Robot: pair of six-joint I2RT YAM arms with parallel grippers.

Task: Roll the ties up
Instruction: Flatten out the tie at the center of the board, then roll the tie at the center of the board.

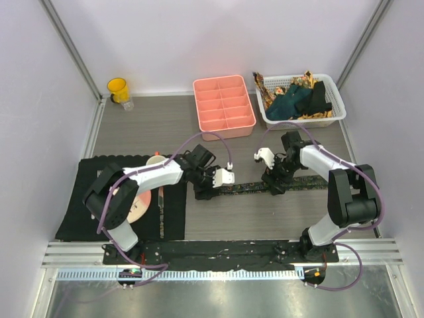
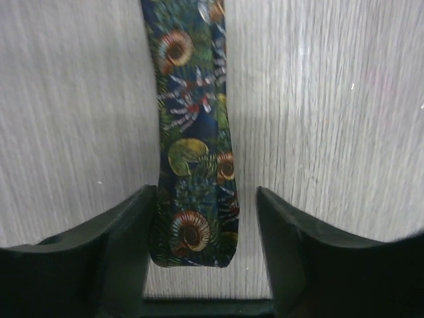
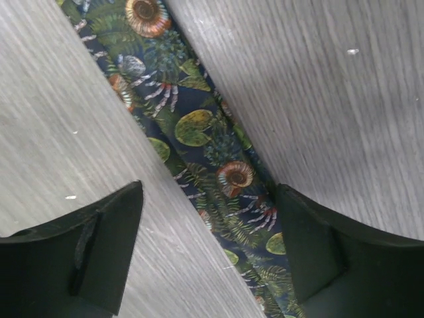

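Note:
A dark tie with a shell and leaf pattern lies flat across the table's middle. My left gripper is open over its narrow left end; in the left wrist view the tie's end lies between the fingers, close to the left one. My right gripper is open over the tie further right; in the right wrist view the tie runs diagonally between the fingers. More ties, teal, black and gold-brown, lie heaped in the white basket.
A pink compartment tray stands at the back middle. A yellow cup stands at the back left. A black placemat with a plate lies at the left under the left arm.

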